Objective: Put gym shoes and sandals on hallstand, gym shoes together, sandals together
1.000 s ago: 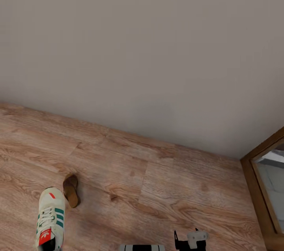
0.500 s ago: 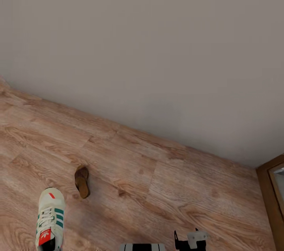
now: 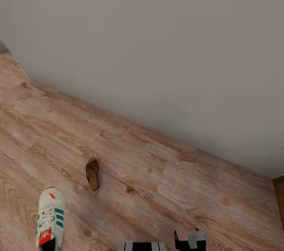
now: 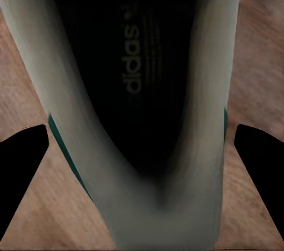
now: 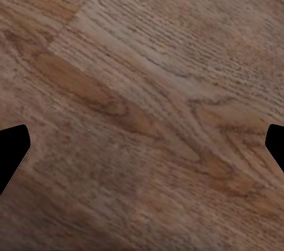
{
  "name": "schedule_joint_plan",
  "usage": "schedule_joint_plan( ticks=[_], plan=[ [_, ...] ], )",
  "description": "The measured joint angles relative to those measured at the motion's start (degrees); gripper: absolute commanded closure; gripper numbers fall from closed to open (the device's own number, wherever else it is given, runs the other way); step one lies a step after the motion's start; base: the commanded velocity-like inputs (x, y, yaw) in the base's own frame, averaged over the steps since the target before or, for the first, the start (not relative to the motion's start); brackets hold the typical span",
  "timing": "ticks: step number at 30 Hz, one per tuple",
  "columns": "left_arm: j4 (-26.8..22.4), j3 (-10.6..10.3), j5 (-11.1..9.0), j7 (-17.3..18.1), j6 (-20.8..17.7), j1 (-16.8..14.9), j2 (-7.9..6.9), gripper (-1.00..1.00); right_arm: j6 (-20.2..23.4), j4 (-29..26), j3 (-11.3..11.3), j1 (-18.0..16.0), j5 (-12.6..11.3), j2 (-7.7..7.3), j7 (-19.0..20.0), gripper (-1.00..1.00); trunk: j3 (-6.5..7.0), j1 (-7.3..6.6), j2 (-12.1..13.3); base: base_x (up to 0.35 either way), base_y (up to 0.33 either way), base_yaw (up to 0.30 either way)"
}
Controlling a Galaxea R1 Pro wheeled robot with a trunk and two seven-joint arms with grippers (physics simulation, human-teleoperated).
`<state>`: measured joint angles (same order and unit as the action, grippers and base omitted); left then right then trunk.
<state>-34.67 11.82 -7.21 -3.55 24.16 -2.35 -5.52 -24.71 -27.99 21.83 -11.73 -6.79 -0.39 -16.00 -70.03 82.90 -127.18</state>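
Observation:
One off-white gym shoe point(image 3: 50, 219) with green stripes and a red heel tab hangs at the lower left of the head view, above the corridor floor point(image 3: 165, 195). The left wrist view looks straight into its dark opening point(image 4: 139, 79), and my left gripper point(image 4: 142, 150) is shut on its heel end, a black fingertip point(image 4: 21, 162) on either side. One brown sandal point(image 3: 92, 174) lies on the planks a little ahead of the shoe, towards the wall. My right gripper point(image 5: 142, 150) is open over bare planks; part of it shows low in the head view point(image 3: 189, 240). The hallstand is out of view.
A plain grey wall point(image 3: 157, 45) runs diagonally across the head view and meets the floor close behind the sandal. A brown wooden frame point(image 3: 279, 199) stands at the right edge. The floor continues towards the far left.
The head view has swung: wall, floor and sandal slid right in the picture and the wooden frame nearly left it. The held gym shoe and right gripper kept their places in the view.

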Motion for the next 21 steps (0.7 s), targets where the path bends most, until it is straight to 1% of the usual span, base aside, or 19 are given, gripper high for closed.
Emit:
schedule_joint_plan(
  ticks=[21],
  plan=[
    [-0.08, 0.00, 0.00, 0.35, -0.09, 0.00, 0.00, 1.00, 0.00, 0.00, 0.09, 0.00, 0.00, -0.03, 0.00, -1.00, -1.22, 0.00, 0.00, 0.000, 0.000, 0.219]
  ],
)
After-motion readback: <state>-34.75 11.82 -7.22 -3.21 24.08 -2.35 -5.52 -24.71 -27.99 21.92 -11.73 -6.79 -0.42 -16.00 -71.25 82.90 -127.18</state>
